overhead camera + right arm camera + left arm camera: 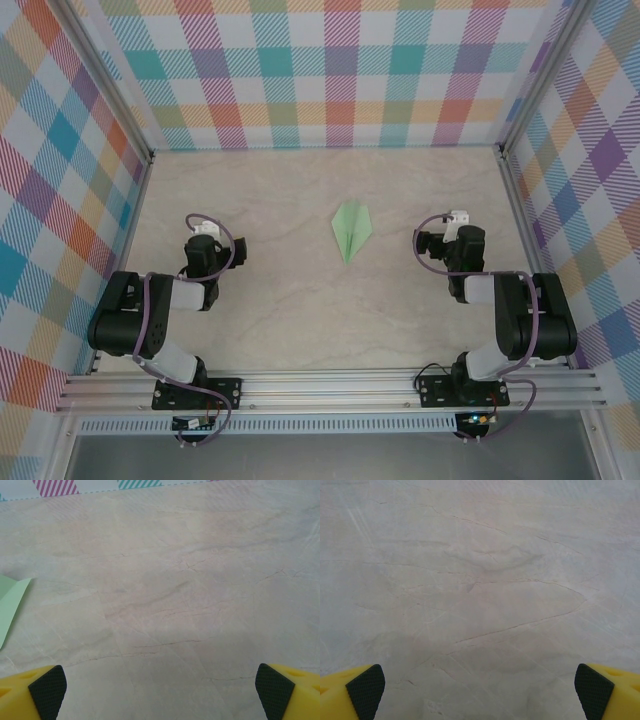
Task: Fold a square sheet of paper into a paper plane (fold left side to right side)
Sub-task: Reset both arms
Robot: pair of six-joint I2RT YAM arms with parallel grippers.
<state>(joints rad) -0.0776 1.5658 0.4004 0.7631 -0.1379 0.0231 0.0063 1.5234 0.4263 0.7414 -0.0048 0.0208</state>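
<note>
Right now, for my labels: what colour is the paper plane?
The paper plane is pale mint green, clearest in top external view.

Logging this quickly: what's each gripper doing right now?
Left gripper: open, holding nothing.
Right gripper: open, holding nothing; the paper plane lies on the table, untouched.

My top camera sits high above and behind my arm bases, tilted down and forward, taking in the whole desk up to the checked wall. Each wrist camera rides just behind its own jaws, low and close to the marbled surface, facing forward. The one over my left jaws faces bare desk, with black pads in its lower corners. The one over my right jaws reaches the wall's foot and catches the paper plane at its left edge. The top view shares that paper plane, mid-desk.
</note>
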